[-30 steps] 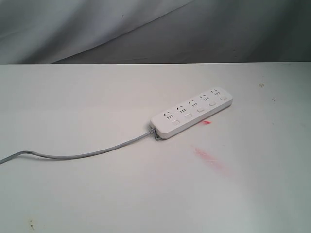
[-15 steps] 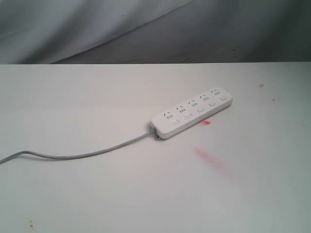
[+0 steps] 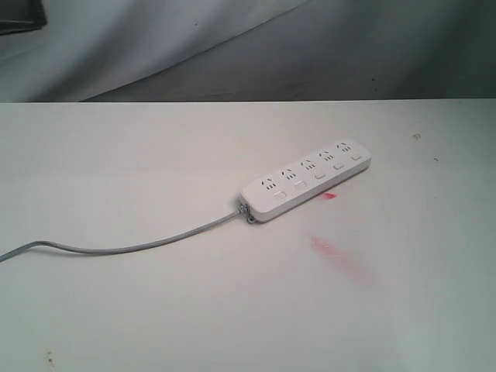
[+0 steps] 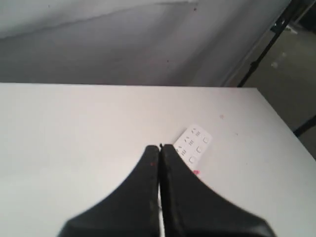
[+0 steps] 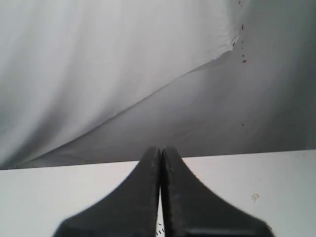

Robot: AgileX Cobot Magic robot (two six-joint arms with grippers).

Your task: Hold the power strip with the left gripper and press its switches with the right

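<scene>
The white power strip (image 3: 306, 180) lies flat and slantwise right of the table's middle, its grey cord (image 3: 139, 248) trailing off to the left edge. Its switches (image 3: 318, 175) form a row of small white buttons along the near side. In the left wrist view my left gripper (image 4: 159, 148) is shut and empty, held above the table, with the far end of the power strip (image 4: 196, 143) just beyond its tips. My right gripper (image 5: 161, 149) is also shut and empty, facing the backdrop. Only the left gripper shows in the exterior view.
A red smear (image 3: 341, 257) and a red spot (image 3: 329, 196) mark the white table (image 3: 155, 170) near the strip. A grey cloth backdrop (image 3: 248, 46) hangs behind. A dark shape (image 3: 19, 15) sits in the top left corner. The table's side edge (image 4: 279, 121) borders bare floor.
A dark shape has come into the top left corner of the exterior view. The power strip and its cord have not moved.
</scene>
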